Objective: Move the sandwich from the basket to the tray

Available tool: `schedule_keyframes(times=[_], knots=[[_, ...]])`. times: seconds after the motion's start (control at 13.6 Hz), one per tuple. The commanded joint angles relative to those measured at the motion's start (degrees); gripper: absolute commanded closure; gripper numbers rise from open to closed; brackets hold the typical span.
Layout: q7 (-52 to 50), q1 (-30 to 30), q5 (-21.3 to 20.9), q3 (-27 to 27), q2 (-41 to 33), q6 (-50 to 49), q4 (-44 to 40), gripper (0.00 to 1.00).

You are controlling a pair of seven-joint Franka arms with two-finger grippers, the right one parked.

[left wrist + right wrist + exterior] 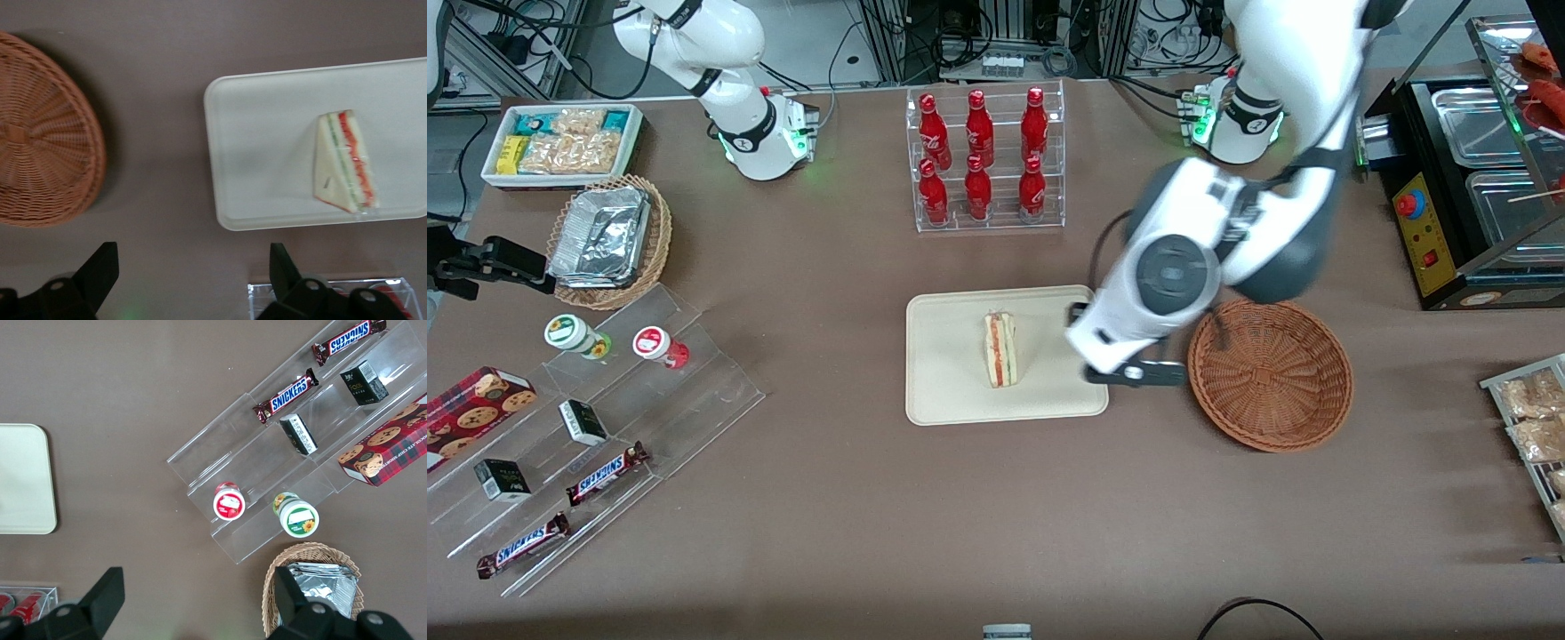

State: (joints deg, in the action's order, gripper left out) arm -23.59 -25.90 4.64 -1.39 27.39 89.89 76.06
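Brown table (pixel 978 516): sandwich (pixel 1000 348) on tray (pixel 947 364), gripper (pixel 193 267) spread empty, arm-hidden.

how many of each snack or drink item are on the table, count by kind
red bottles: 6
Snickers bars: 2
small dark boxes: 2
round cups: 2
cookie box: 1
sandwich on the tray: 1
Total: 14
The tool, open, is above the table between basket and tray.
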Motion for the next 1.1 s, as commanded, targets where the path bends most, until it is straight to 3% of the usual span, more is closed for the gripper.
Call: schedule_keyframes(times=[0.0,0.29,0.73,1.03], knots=[[7.04,6.01,-0.77,-0.63,-7.50,0.03,8.90,0.00],[14.08,12.79,-0.86,-0.63,-13.05,0.29,14.11,0.00],[16.72,16.23,-3.05,-0.37,-17.62,0.12,18.51,0.00],[18.84,21.76,-3.06,-1.68,-23.86,0.47,24.65,0.00]])
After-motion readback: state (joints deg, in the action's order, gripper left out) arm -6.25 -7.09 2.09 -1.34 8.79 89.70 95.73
